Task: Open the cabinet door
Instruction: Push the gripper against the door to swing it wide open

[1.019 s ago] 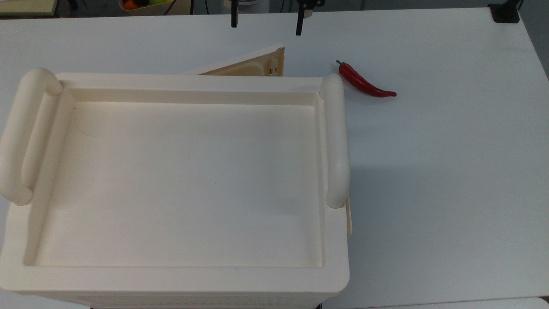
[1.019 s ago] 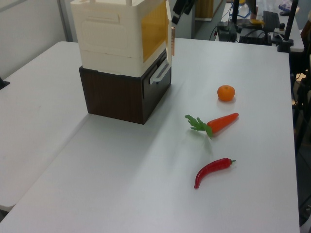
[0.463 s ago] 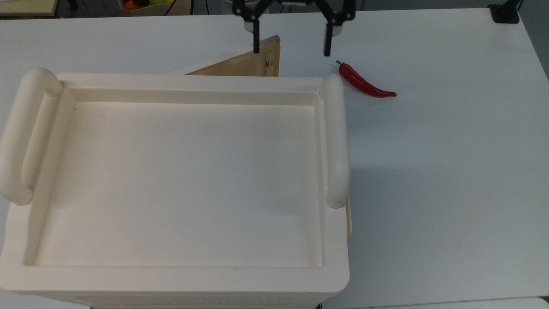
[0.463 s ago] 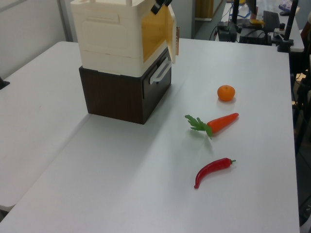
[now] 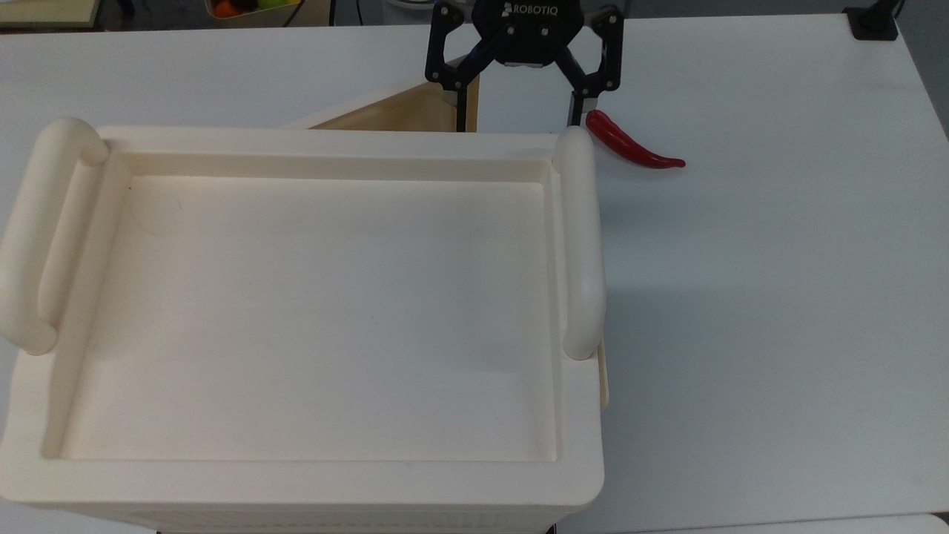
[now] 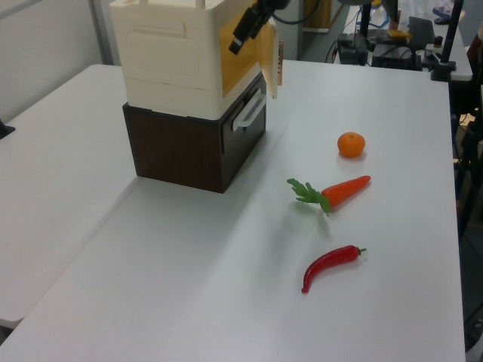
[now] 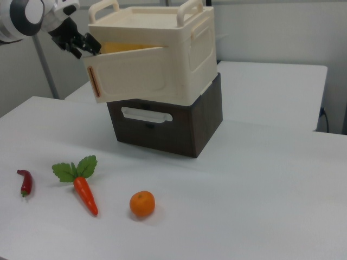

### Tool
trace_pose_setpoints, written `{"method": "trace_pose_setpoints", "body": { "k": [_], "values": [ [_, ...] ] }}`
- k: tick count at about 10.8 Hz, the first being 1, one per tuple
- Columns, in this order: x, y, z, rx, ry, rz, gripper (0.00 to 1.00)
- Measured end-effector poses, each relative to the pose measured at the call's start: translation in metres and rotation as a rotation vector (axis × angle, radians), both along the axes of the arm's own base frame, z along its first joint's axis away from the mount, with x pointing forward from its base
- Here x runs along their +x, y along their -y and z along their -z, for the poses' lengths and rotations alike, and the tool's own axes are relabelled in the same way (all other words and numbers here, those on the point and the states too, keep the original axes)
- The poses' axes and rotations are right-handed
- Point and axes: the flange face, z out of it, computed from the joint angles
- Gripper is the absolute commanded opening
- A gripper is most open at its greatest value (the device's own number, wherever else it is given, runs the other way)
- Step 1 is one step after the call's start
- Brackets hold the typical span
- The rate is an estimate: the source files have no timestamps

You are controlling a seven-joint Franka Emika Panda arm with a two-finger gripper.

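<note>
One cream cabinet [image 7: 162, 54], upper centre of the right view, stacked on one dark brown drawer unit [image 7: 173, 122] with a single white pull. Two thick tube handles on the cabinet's top, at the left [image 5: 33, 230] and right [image 5: 580, 237] edges of the tray in the top view.

One cabinet door [image 7: 135, 76]: ajar, hinged toward the right view's right, free edge swung out toward the right view's left. In the top view it shows as a tan wedge [image 5: 393, 115] just above the cabinet's upper rim; in the left view it stands at upper centre [image 6: 264, 60].

One red chilli [image 5: 630, 144], one carrot [image 6: 343, 190] with green leaves, one orange [image 6: 351, 144], all on one white table [image 5: 778, 297].

One gripper [image 5: 517, 111], at top centre of the top view, jaws spread wide. One finger [image 5: 460, 115] lies over the door's free end; the other [image 5: 574, 113] sits just beside the chilli's stem end.

Against half a second ago: the gripper has come further down the top view, its black body now inside the frame, and the door's wedge is slightly wider. Chilli, carrot and orange unmoved.

Arm pose: in the right view, the white wrist [image 7: 32, 16] enters at upper left, angled down toward the door's free edge.
</note>
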Motion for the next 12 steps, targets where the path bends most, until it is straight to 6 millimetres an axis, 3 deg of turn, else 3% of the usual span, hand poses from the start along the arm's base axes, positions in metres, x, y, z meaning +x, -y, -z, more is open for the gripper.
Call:
{"method": "trace_pose_setpoints", "body": {
  "k": [5, 12],
  "values": [
    [-0.024, 0.027, 0.0, -0.052, -0.198, 0.063, 1.0],
    [-0.043, 0.039, -0.002, -0.077, -0.316, 0.088, 1.0]
  ]
}}
